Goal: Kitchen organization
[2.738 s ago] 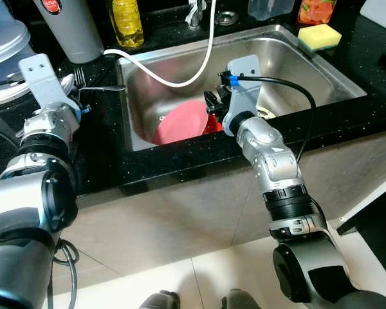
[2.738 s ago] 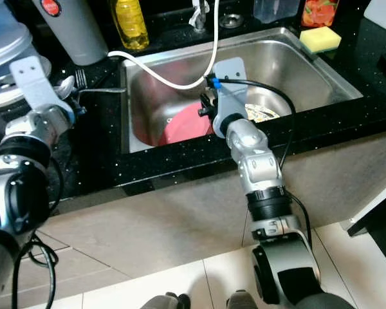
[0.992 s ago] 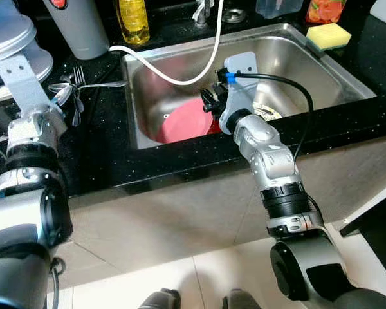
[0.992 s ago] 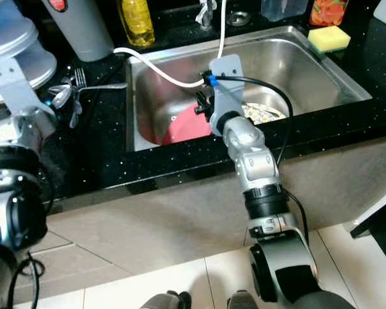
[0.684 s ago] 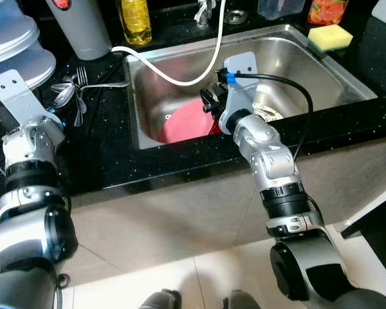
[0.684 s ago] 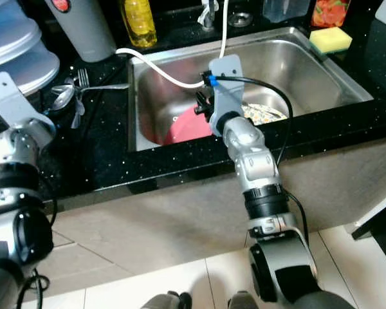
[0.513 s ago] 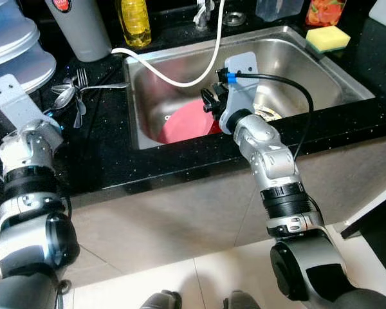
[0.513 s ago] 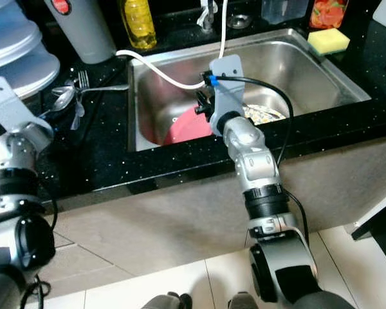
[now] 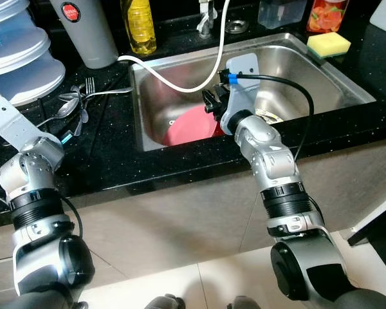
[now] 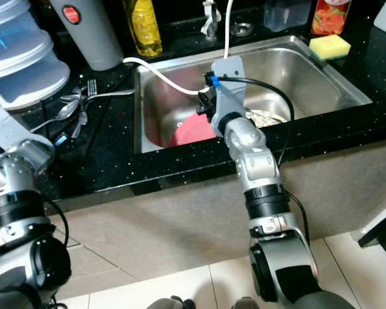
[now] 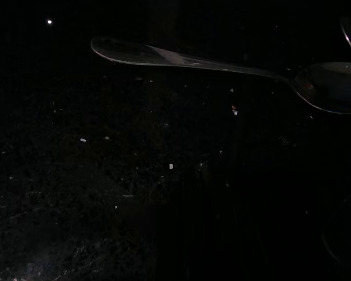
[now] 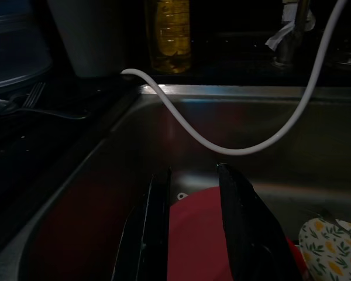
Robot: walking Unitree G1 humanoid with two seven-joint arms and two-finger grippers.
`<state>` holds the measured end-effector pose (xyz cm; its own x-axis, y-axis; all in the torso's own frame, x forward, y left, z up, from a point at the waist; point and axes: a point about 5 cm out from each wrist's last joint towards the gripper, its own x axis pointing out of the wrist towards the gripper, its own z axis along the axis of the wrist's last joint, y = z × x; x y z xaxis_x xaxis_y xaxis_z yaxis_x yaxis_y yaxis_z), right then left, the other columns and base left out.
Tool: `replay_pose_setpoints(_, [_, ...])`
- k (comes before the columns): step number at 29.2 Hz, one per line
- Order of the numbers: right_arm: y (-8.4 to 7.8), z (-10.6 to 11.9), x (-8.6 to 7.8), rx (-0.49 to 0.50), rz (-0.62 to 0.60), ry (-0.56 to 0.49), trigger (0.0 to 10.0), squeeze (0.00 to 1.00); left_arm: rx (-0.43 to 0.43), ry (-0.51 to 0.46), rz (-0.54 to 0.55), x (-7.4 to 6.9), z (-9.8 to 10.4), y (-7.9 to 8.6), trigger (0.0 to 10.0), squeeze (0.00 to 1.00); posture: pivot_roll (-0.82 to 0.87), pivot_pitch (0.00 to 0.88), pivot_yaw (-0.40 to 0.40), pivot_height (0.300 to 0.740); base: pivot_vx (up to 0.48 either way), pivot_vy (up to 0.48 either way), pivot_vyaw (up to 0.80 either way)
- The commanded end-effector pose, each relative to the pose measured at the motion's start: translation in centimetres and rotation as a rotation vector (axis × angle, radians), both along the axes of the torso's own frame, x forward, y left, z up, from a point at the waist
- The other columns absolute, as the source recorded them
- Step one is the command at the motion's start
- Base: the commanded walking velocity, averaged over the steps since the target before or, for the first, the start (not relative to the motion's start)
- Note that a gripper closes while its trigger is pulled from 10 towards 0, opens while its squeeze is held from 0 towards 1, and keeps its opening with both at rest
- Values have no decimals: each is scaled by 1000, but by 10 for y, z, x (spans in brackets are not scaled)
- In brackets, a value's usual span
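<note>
In the centre of the head views, the steel sink [image 9: 347, 84] takes up the upper middle of the frame, sunk into a black speckled counter [image 9: 109, 154]. A stack of pale blue containers [image 9: 16, 55] sits at the upper left, with a grey flask [image 9: 83, 32] and a yellow bottle [image 9: 136, 26] beside it along the back edge. A white hose [image 9: 174, 80] loops from the tap down across the sink's left rim.

Inside the sink, toward its lower left, a red plate [image 9: 193, 125] leans against the near wall, and a floral dish [image 12: 330, 249] lies just to its right. A yellow sponge [image 9: 329, 44] rests on the sink's upper right corner.

The right gripper [image 12: 193, 228] reaches over the front rim into the basin. In the right wrist view its 2 black fingers stand apart with nothing between them, and the red plate lies straight ahead of and below their tips, so the right arm is by far the nearer one and, I judge, needs only to go forward and down.

At the left of the frame, a fork [image 9: 96, 90] and spoons [image 9: 67, 106] lie on the counter. The left wrist view, very dark, makes out 1 spoon [image 11: 222, 67] lying lengthwise across the frame. I cannot tell how the left gripper stands.
</note>
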<state>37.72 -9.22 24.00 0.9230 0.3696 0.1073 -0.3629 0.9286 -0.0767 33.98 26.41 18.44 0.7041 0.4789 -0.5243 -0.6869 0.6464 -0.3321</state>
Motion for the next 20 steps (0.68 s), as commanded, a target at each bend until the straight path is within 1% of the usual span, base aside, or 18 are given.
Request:
replay_pose_setpoints(1, [7, 5, 1, 2, 23, -12, 10000, 0, -78, 198, -39, -12, -47, -9, 0, 0, 156, 93, 93, 740, 0, 0, 0])
replay_pose_setpoints(3, [7, 5, 1, 2, 22, -12, 10000, 0, -37, 168, -35, -10, -39, -6, 0, 0, 156, 93, 93, 740, 0, 0, 0])
replay_pose_setpoints(4, [7, 5, 1, 2, 22, -12, 10000, 0, -37, 168, -35, -10, -39, -6, 0, 0, 156, 93, 93, 740, 0, 0, 0])
replay_pose_setpoints(5, [7, 5, 1, 2, 22, -12, 10000, 0, 12, 96, -73, -4, -25, -7, 0, 0, 155, 92, 92, 740, 0, 0, 0])
replay_pose_setpoints(6, [7, 5, 1, 2, 22, -13, 10000, 0, 52, 85, -80, -3, -19, -6, 3255, 0, 154, 92, 92, 740, 0, 0, 0])
replay_pose_setpoints(7, [7, 5, 1, 2, 23, -13, 10000, 0, 97, 74, -85, -2, -14, -5, 10000, 0, 153, 90, 93, 740, 0, 0, 0])
replay_pose_setpoints(8, [7, 5, 1, 2, 23, -13, 10000, 0, 97, 74, -85, -2, -14, -5, 10000, 0, 153, 90, 93, 740, 0, 0, 0])
replay_pose_setpoints(9, [7, 5, 1, 2, 23, -14, 10000, 0, 136, 65, -81, -1, -8, -3, 10000, 0, 152, 90, 93, 740, 0, 0, 0])
replay_pose_setpoints(10, [7, 5, 1, 2, 23, -15, 10000, 0, 236, 35, -81, 0, 4, 1, 10000, 1000, 153, 89, 93, 740, 0, 0, 0])
replay_pose_setpoints(11, [7, 5, 1, 2, 23, -15, 10000, 0, 267, 22, -81, 0, 9, 2, 10000, 1000, 153, 88, 93, 740, 0, 0, 0])
replay_pose_setpoints(14, [7, 5, 1, 2, 23, -15, 10000, 0, 287, 12, -82, 0, 12, 2, 10000, 1000, 152, 87, 93, 740, 0, 0, 0])
replay_pose_setpoints(15, [7, 5, 1, 2, 24, -15, 10000, 0, 323, -3, -76, 0, 17, 4, 10000, 1000, 152, 87, 93, 740, 0, 0, 0])
replay_pose_setpoints(17, [9, 5, 1, 2, 29, -16, 10000, 0, 367, -35, -54, 0, 26, 9, 10000, 1000, 150, 81, 90, 740, 0, 0, 0])
replay_pose_setpoints(20, [9, 5, 1, 1, 33, -17, 10000, 0, 381, -72, -49, 1, 32, 14, 10000, 1000, 150, 79, 88, 740, 0, 0, 0])
